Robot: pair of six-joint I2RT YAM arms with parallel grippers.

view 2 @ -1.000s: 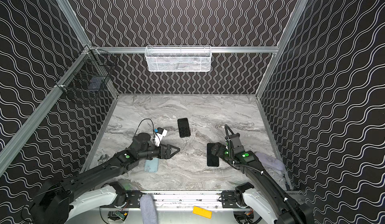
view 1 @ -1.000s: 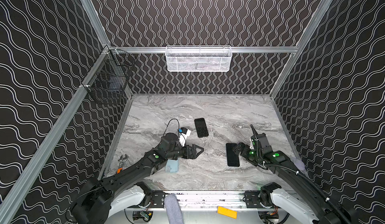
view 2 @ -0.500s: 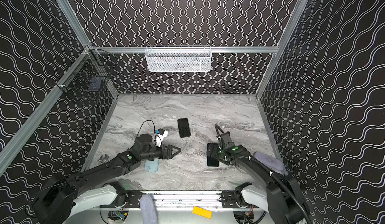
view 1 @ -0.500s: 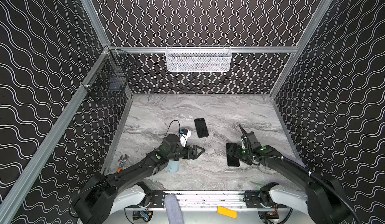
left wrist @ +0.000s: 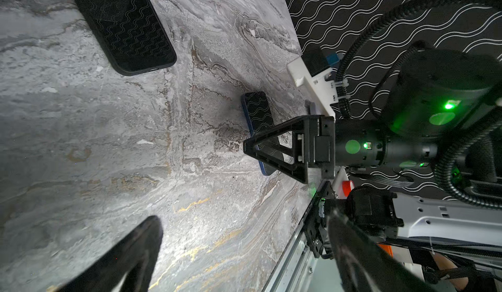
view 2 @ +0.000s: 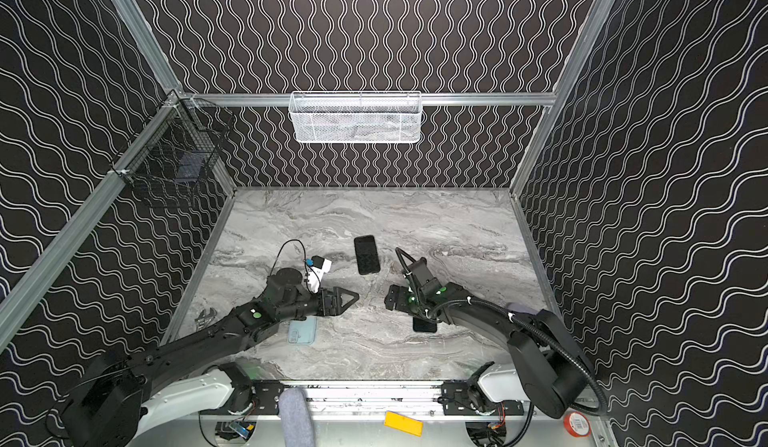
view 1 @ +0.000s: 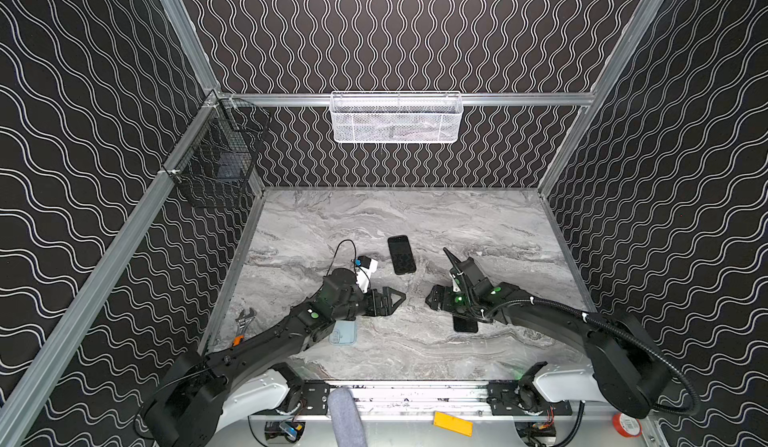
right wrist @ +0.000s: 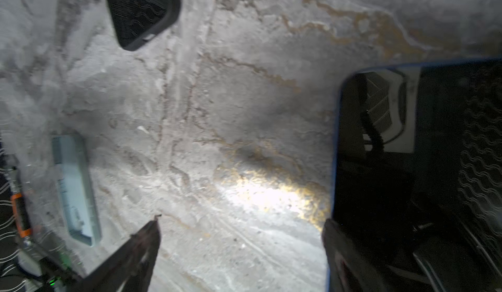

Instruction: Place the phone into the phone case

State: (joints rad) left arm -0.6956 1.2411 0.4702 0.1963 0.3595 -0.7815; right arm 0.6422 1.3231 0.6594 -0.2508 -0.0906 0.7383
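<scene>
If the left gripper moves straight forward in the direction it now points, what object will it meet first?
Most likely the right gripper: the open left gripper points straight at it, with only grey marble-patterned table between them. Whether their heights match is unclear.

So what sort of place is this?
Probably a robot test cell: black wave-patterned wall panels in aluminium framing enclose a grey marble-look tabletop, with a black left robot arm and a black right robot arm mounted at its front edge.
</scene>
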